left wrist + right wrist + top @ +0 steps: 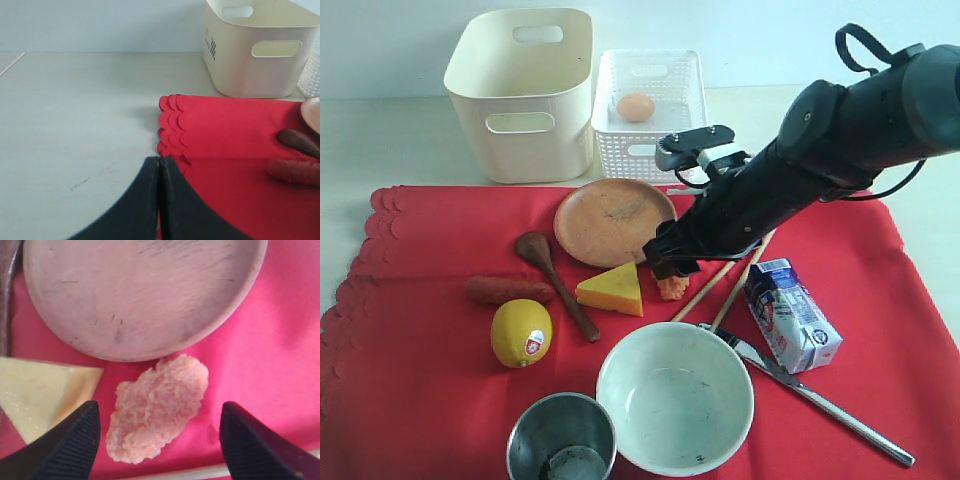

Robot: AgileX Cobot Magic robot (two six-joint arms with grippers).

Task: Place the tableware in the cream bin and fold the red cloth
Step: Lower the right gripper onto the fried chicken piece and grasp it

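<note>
Right pincer [160,432], spread wide, over a pink food lump [157,412] just beside the brown plate [610,222]. Left pincer [159,200], pressed together, empty, held well above the table. Plate likely stiff and light: best taken at the rim. Steel cup [560,440] and knife [820,400] probably slippery. Cloth soft, limp. Cream bin [480,150] behind the cloth, open-topped, with free room above.

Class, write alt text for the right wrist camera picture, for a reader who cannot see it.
The right gripper is open, its two black fingers on either side of a pinkish crumbly food piece lying on the red cloth. A brown round plate lies close by the piece, and a yellow cheese wedge lies near one finger.
</note>
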